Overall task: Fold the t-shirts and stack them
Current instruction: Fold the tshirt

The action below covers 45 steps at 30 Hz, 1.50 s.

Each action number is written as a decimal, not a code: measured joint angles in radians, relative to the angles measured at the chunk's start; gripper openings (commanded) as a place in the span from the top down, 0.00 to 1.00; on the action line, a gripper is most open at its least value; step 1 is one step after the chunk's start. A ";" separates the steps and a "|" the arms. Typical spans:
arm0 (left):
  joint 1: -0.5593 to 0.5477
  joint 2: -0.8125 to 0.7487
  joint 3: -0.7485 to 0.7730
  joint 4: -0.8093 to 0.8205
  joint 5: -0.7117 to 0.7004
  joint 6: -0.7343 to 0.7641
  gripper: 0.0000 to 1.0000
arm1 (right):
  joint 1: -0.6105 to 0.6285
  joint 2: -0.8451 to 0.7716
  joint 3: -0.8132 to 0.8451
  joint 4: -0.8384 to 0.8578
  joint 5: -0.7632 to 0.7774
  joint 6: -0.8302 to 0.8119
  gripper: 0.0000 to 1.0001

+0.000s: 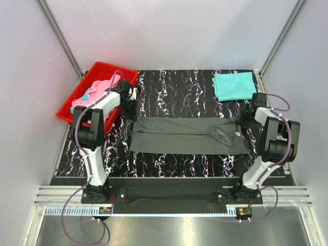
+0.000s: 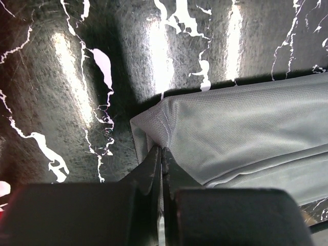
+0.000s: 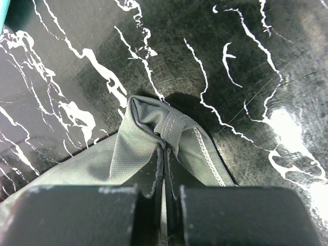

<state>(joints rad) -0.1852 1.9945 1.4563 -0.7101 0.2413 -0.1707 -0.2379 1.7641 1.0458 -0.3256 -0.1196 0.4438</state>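
1. The grey t-shirt (image 1: 187, 136) lies mid-table as a long flat band running left to right, a fine mesh-like knit with a stitched hem.
2. My left claw (image 2: 161, 154) is clenched on the band's far-left corner; the thin folded edge sits pinched between the dark fingers.
3. My right claw (image 3: 164, 154) is clamped on the far-right end, where the cloth bunches into a rounded, puckered lump with a seam showing.
4. The table (image 1: 174, 92) is glossy black with white marble-like veins and glares under the lights.
5. A teal t-shirt (image 1: 234, 85) sits folded into a neat, smooth rectangle at the far right corner, well apart from the grey one.
6. A pink t-shirt (image 1: 95, 95) lies crumpled in the red bin (image 1: 69, 107), a hard-walled tub at the far left.
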 measured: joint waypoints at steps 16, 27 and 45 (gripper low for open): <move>0.000 -0.101 0.005 0.127 -0.038 -0.051 1.00 | 0.000 -0.048 -0.007 0.000 0.043 0.000 1.00; 0.000 -0.078 0.003 0.052 -0.106 -0.033 0.71 | 0.000 -0.049 -0.007 -0.002 0.048 -0.001 1.00; -0.148 -0.116 -0.063 -0.016 -0.138 -0.090 0.60 | 0.000 -0.052 0.027 -0.038 0.032 0.005 1.00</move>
<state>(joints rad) -0.3336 1.8790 1.3937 -0.7258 0.1032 -0.2607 -0.2379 1.7119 1.0729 -0.3634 -0.0875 0.4492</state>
